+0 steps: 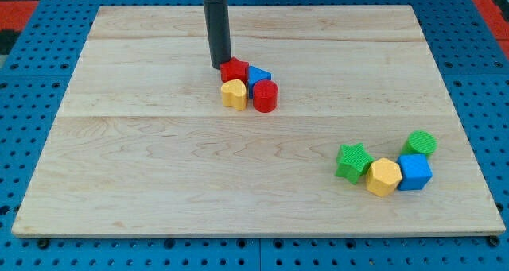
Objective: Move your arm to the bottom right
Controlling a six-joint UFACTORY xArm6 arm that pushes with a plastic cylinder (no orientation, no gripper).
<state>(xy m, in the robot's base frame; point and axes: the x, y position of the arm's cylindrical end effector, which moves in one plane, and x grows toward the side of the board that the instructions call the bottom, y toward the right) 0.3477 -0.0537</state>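
My tip (220,66) rests on the wooden board (159,168) at the view's upper middle, touching the left side of a red block (234,70). That block sits in a tight cluster with a blue block (258,76), a yellow heart-shaped block (234,94) and a red cylinder (265,97). At the view's lower right lies a second cluster: a green star (353,160), a yellow hexagon block (383,176), a blue cube (414,172) and a green cylinder (421,144).
The board is surrounded by a blue pegboard surface (32,80). The board's right edge runs close to the lower-right cluster.
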